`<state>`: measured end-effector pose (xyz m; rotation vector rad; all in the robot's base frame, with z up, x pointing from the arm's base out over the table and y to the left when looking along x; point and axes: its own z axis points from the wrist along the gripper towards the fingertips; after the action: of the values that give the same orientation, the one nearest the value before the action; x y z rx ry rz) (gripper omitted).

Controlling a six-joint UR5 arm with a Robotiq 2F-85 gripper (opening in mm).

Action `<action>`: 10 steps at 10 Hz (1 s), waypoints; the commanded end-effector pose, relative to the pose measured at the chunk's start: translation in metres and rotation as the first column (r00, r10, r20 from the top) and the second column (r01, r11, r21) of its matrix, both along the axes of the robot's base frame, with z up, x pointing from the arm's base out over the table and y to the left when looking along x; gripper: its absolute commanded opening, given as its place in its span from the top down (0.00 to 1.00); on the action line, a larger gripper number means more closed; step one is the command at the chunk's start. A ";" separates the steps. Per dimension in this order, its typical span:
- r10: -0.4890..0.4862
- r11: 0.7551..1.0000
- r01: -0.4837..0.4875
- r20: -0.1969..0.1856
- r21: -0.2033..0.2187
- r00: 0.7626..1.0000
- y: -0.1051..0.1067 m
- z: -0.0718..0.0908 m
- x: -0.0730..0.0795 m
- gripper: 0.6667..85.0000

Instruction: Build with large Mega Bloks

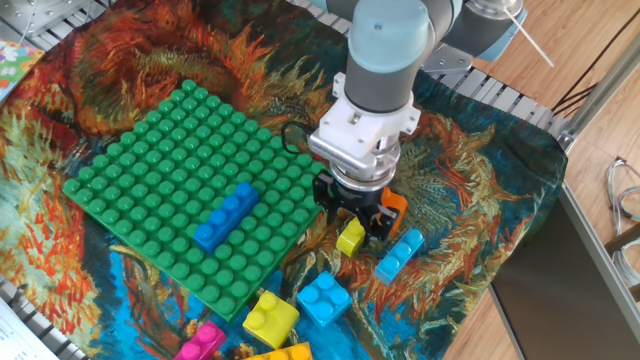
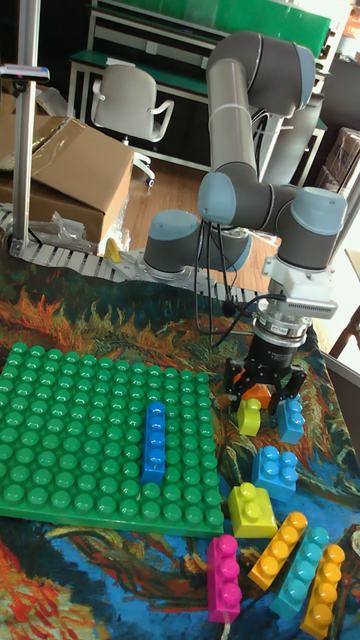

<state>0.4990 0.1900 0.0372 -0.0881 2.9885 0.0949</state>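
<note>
1. We see the green baseplate taking up the left half of the painted cloth that covers the table; one long blue brick is pressed onto it near its front right edge.
2. We see the gripper hanging low just off the baseplate's right corner, its black fingers spread apart and pointing down, clamped on nothing that we can make out.
3. We see loose bricks along the cloth's front edge: a blue brick, a yellow block, then pink, orange, teal and another orange one lying side by side.
4. We see the small yellow brick directly below the fingers, tilted, with an orange brick just behind it and partly hidden, and a light blue brick just to its right.
5. We judge these bricks light, hollow, stiff and fairly slick. The flat side walls below the studs are the place to pinch, squarely, since a tilted brick may twist out.
</note>
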 end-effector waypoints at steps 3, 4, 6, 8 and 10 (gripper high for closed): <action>0.013 1.000 -0.013 0.019 0.004 1.000 0.004 -0.008 0.007 0.27; 0.018 1.000 -0.019 0.035 0.001 0.999 0.004 -0.013 0.009 0.27; 0.021 1.000 -0.021 0.041 -0.006 0.999 0.004 -0.017 0.009 0.27; 0.036 0.999 -0.037 0.056 0.004 0.998 0.005 -0.018 0.010 0.30; 0.026 0.999 -0.027 0.062 0.020 0.998 0.007 -0.019 0.010 0.53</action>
<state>0.5077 0.1934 0.0188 -0.1401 2.9366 0.0885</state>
